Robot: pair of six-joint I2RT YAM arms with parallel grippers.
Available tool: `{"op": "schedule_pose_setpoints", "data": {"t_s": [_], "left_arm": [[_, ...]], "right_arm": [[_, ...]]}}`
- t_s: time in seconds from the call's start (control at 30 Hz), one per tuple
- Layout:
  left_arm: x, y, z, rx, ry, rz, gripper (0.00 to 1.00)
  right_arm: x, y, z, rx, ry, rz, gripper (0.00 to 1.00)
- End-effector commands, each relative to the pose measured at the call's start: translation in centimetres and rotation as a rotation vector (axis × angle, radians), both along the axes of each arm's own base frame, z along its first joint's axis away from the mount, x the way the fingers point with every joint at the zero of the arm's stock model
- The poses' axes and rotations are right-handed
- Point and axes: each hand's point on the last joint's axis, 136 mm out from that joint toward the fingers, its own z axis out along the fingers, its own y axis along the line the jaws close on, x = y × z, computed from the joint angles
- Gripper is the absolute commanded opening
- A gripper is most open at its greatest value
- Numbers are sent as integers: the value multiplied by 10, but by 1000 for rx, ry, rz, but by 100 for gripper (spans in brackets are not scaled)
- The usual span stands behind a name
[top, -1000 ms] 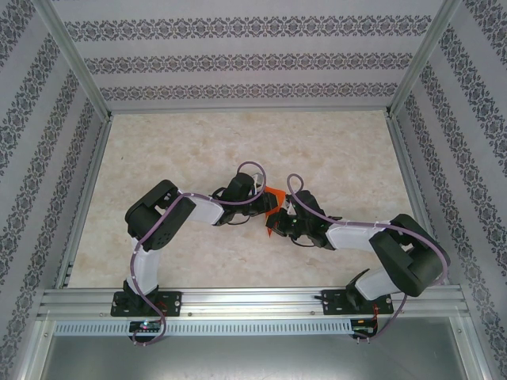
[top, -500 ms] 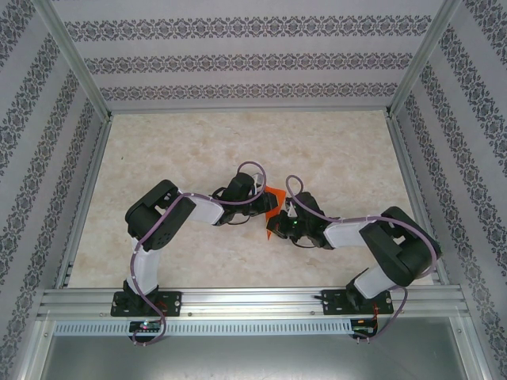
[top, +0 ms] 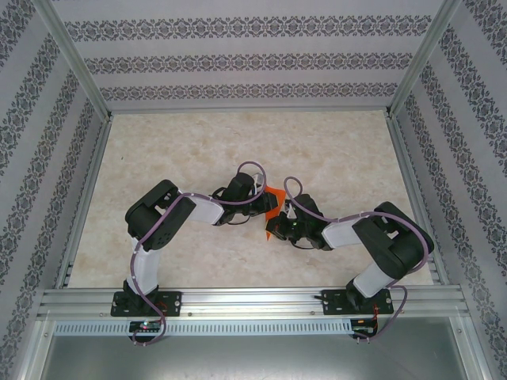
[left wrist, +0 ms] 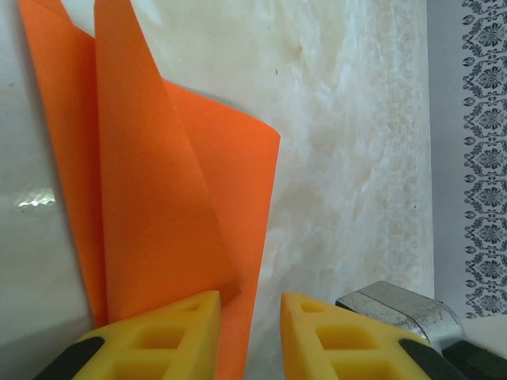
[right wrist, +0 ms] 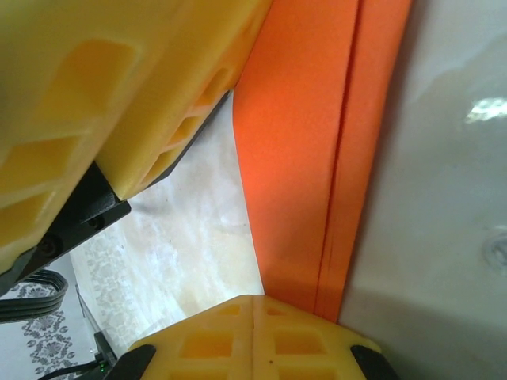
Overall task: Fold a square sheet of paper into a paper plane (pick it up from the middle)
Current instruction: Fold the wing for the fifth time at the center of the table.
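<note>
The square sheet of paper (top: 274, 197) is bright orange, folded, and sits mid-table between both grippers. In the left wrist view the paper (left wrist: 158, 198) rises in curved flaps. Its edge runs into the gap of my left gripper (left wrist: 249, 299), against the left finger; the jaws stand apart and bare table shows between them. My left gripper (top: 264, 207) meets the paper from the left. My right gripper (right wrist: 253, 299) is shut, its tips lying over the near end of the creased paper (right wrist: 309, 158). I cannot tell whether paper is pinched in it. From above, my right gripper (top: 280, 229) sits just right of the paper.
The left gripper's yellow fingers (right wrist: 119, 79) loom close in the right wrist view. The marbled table (top: 198, 150) is walled by patterned panels (top: 238, 59) and a metal frame. The aluminium rail (top: 253, 301) carrying both arm bases runs along the near edge.
The right arm's elbow has swung left, toward the centre, and its gripper has sunk a little. The left arm has stayed still.
</note>
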Motion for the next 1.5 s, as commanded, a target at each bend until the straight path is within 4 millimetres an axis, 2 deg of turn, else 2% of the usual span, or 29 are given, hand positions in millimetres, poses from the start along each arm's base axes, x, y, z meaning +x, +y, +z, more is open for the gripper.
{"op": "schedule_pose_setpoints", "data": {"t_s": [0.0,0.23,0.4,0.57,0.67,0.73,1.03,1.07,1.1,1.17,1.23,1.33,1.47], "left_arm": [[-11,16,-40,91,93,10,28],[-11,16,-40,97,97,8,28],[-10,15,-41,96,99,9,28],[-10,15,-40,96,99,7,28],[-11,15,-40,98,99,4,28],[-11,16,-41,103,99,5,28],[-11,16,-44,110,104,6,28],[-11,16,-44,110,105,5,28],[-11,16,-44,110,105,3,28],[-11,16,-44,109,105,5,28],[-12,16,-45,112,105,5,28],[-12,16,-45,113,110,3,28],[-12,17,-46,115,113,5,27]], "right_arm": [[-22,-30,-30,-166,91,-39,0],[-12,-11,18,-109,-35,30,0],[-13,3,31,-59,-57,71,0],[-15,2,16,-95,-21,70,0],[-19,-11,0,-166,9,50,0],[-25,-20,-11,-214,37,43,0],[-49,-42,-37,-261,121,8,0],[-48,-39,-37,-245,116,-1,0],[-59,-46,-47,-241,141,-11,0],[-64,-52,-54,-245,165,-25,0],[-63,-49,-50,-235,153,-14,0],[-60,-35,-33,-178,106,28,0],[-60,-38,-29,-178,96,15,0]]}}
